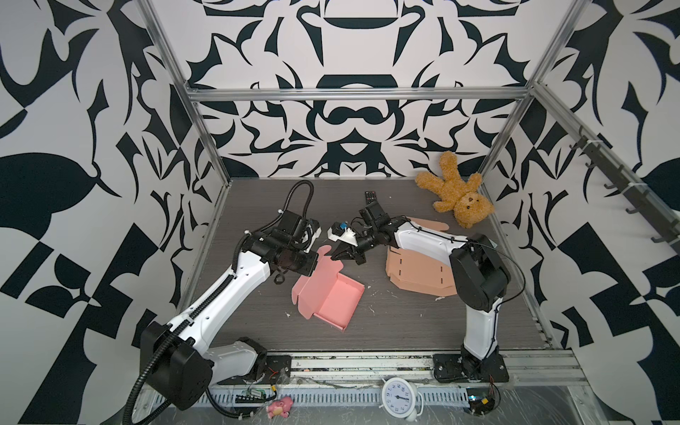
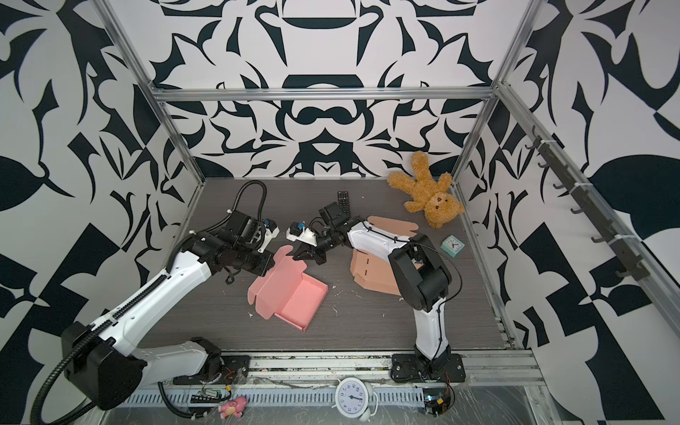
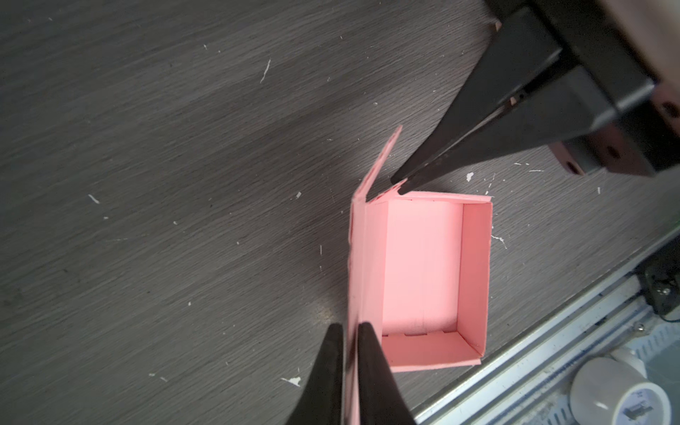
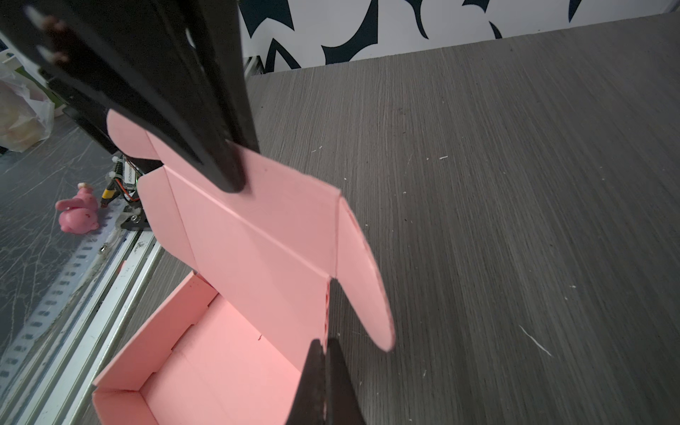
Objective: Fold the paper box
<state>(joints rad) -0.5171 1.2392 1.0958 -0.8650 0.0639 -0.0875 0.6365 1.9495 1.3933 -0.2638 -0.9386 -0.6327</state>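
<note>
The pink paper box (image 1: 331, 301), a half-formed carton of thin card, is sitting near the middle of the grey wood-grain tabletop (image 1: 404, 331) in both top views, between the two arms. The left gripper (image 1: 312, 269) and the right gripper (image 1: 334, 257) are meeting at its raised lid panel (image 2: 285, 266), which is standing up from the rear of the shallow tray (image 2: 300, 300). The step in hand appears to be closing the lid. Doing it well probably means both arms swinging together about the rear crease, so the thin card is not twisting.

In the left wrist view, the left gripper's fingers (image 3: 371, 357) are pinching the lid's edge, one on each face of the sheet. The right gripper (image 3: 399, 183) is pressing its tips together on the lid's far corner. A light pinch seems wiser here, since a hard one would be denting the card. The tray is looking square, with all four walls standing and its floor bare.

In the right wrist view, the right gripper's fingers (image 4: 312, 379) are clamping the lid's side edge, just beside a rounded ear flap (image 4: 360, 279) that is splaying outward. The left gripper (image 4: 235, 186) is biting the lid's top edge. The ears will likely need tucking inside the tray walls as the lid is coming down. The lid is showing clean score lines across its face.
</note>
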